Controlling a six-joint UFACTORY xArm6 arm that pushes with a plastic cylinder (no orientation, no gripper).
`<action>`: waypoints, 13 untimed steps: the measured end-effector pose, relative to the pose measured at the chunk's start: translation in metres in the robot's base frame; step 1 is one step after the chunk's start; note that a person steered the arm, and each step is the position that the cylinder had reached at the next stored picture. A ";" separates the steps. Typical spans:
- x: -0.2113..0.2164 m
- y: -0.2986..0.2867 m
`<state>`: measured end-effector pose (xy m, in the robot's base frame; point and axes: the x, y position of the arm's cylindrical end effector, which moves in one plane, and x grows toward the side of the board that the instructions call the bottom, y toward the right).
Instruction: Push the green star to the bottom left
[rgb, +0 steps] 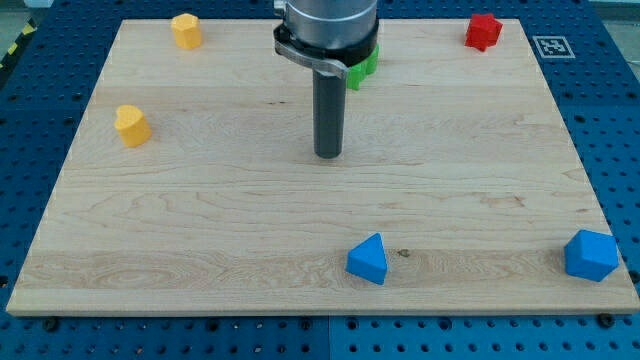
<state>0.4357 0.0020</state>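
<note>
The green star (362, 68) lies near the view's top centre of the wooden board (200, 200), mostly hidden behind the arm's grey head; only a green edge shows. My tip (328, 155) rests on the board below the star and slightly to its left, apart from it.
A yellow block (186, 30) sits at the top left and another yellow block (131, 125) at the left. A red block (483, 31) is at the top right. A blue block (369, 259) lies at the bottom centre and a second blue block (590, 255) at the bottom right edge.
</note>
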 end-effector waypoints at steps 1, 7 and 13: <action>0.000 0.000; -0.107 -0.022; -0.168 0.020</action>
<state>0.2679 0.0221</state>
